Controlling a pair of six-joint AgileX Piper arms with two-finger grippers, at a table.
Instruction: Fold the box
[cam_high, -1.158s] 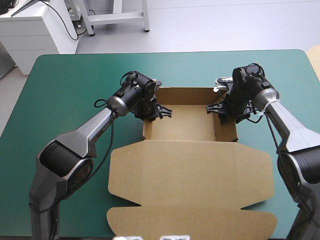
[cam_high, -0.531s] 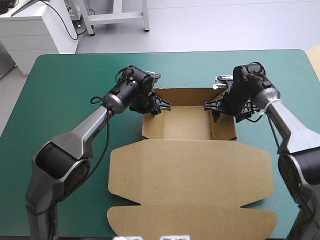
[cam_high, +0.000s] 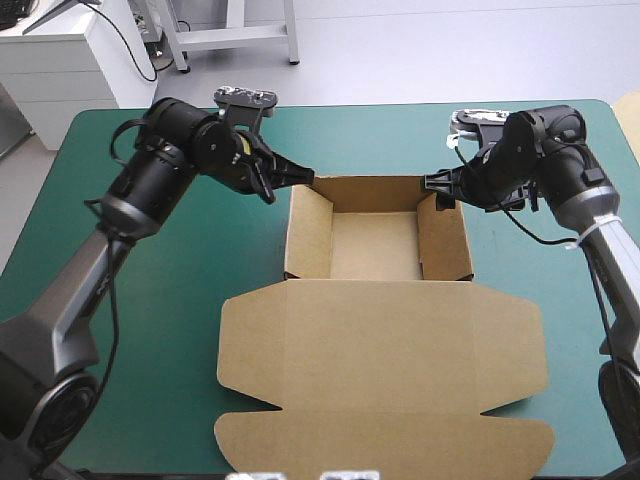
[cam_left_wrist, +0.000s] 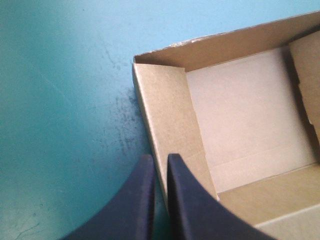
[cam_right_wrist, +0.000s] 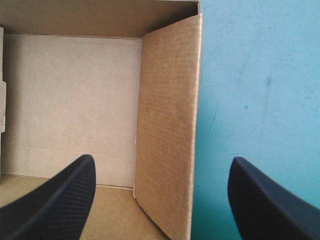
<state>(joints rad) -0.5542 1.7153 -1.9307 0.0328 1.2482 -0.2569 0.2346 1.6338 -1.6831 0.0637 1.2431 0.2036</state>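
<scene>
The brown box (cam_high: 380, 350) lies in the middle of the table, on the teal-green cover (cam_high: 130, 300). Its far part is an open tray (cam_high: 375, 245) with four walls standing up, and its lid (cam_high: 380, 385) is spread flat on the cover from the tray's near wall toward the near edge of the table. The lid's two side flaps and its front flap are also flat.

The left gripper (cam_high: 300, 177) hangs in the air just beside the far-left corner of the tray, on the outer side, and it does not touch the board. Its two black fingers (cam_left_wrist: 182, 200) are closed almost fully (only a thin slit is between them) and I see nothing held there. In the left wrist view their tips point along the top edge of the left wall (cam_left_wrist: 172, 130), with the cover on one side and the tray floor on the other.

The right gripper (cam_high: 437, 188) is near the far-right corner of the tray, above the right wall (cam_right_wrist: 167, 130). Its fingers stand wide apart and are empty. In the right wrist view one finger is over the tray's inside, the other is over the bare cover, and the wall stands upright between them, without contact.
</scene>
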